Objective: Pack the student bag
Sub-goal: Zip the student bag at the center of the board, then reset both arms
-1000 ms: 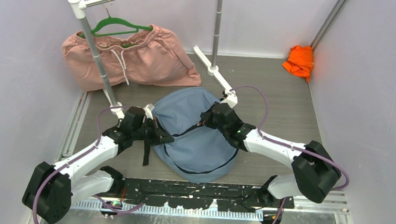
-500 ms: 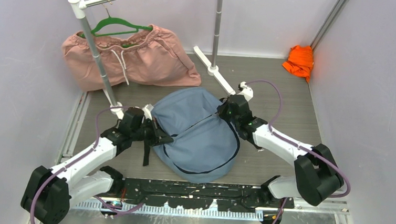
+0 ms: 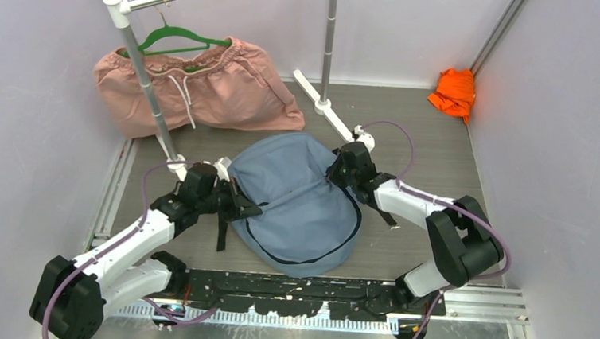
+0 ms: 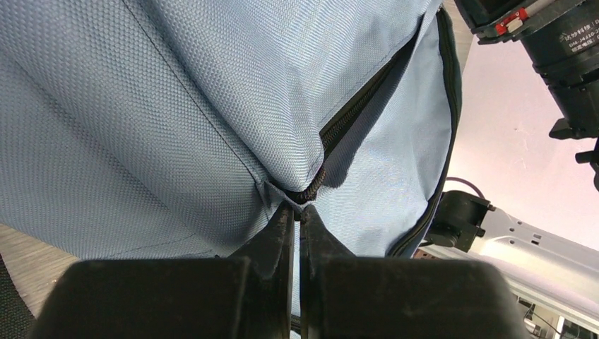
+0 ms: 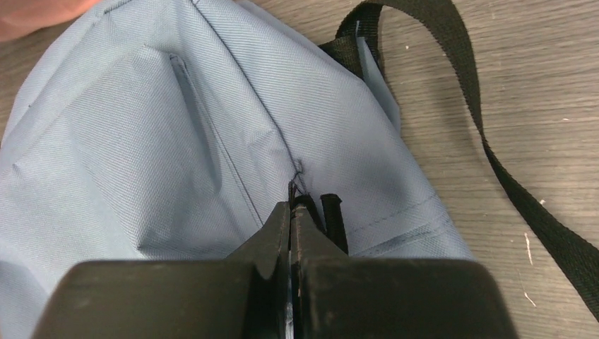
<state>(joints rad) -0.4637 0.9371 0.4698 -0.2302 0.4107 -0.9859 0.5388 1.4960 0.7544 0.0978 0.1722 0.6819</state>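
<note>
We see the left gripper [image 4: 298,210] with its jaws pressed together, pinching the student bag [image 4: 162,106] at the fabric corner where the black zipper [image 4: 360,101] ends. A short black cord [image 4: 311,188] sits right at the fingertips. The right gripper [image 5: 291,201] is likewise clamped tight, nipping the bag at a seam, with a small black tab [image 5: 333,219] just beside its fingers. Whether that tab is itself in the grip we cannot tell. The bag lies flat on the table [image 3: 433,159] between the two arms, with one gripper at each end of the zipper line that crosses it.

We judge the step in hand to be working the zipper, one arm anchoring the cloth while the other draws the slider. The left wrist view shows the teeth parted near the anchor, but we cannot say whether the track is being opened or closed. The next move is to open both grippers and let go of the bag.

The overhead view shows the pink garment [image 3: 206,91] on its green hanger [image 3: 182,40] and the orange cloth [image 3: 454,91], both well apart from the bag. The right wrist view shows the black strap [image 5: 466,92] trailing across the wood.
</note>
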